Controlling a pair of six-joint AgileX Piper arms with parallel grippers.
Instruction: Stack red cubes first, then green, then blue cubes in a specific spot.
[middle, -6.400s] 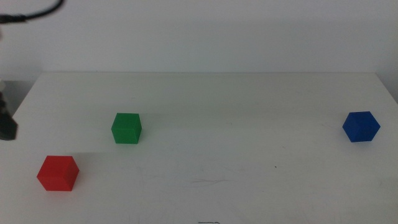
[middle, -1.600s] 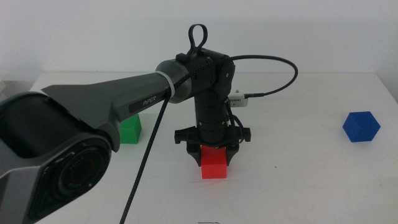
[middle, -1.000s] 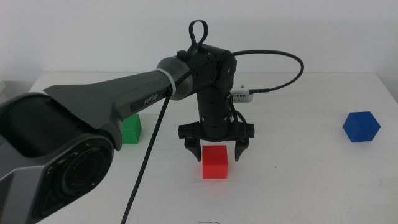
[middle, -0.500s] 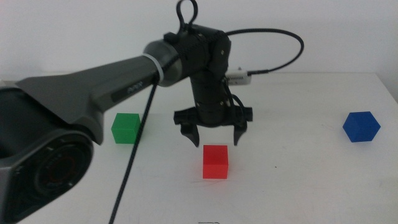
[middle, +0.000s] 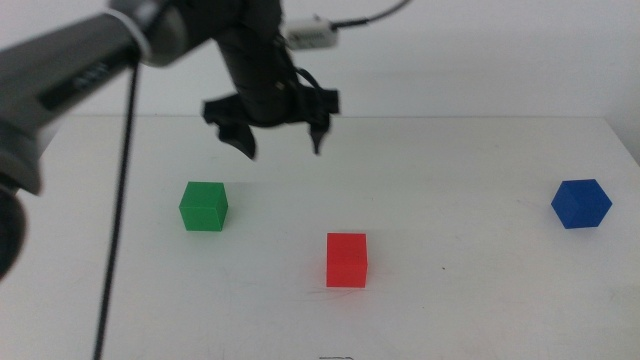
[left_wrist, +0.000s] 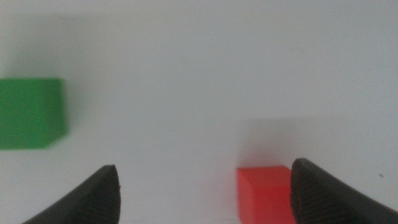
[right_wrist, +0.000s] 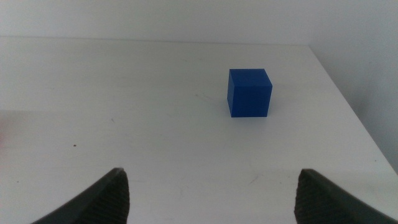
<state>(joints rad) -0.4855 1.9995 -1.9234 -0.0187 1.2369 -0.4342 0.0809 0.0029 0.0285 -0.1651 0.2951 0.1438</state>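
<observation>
The left gripper (middle: 279, 138) is seen raised above the white counter (middle: 450, 170), its jaws spread apart and empty. Below and ahead of those jaws the small matte bright-red cube (middle: 347, 260) is set alone on the counter; off to one side, well apart, the matte green cube (middle: 203, 206) is found. Both are judged light, rigid and best pinched across opposite flat faces. The right gripper (right_wrist: 208, 186) is held raised with jaws apart, the dark-blue cube (right_wrist: 249, 92) lying ahead of them. No containers are present.
</observation>
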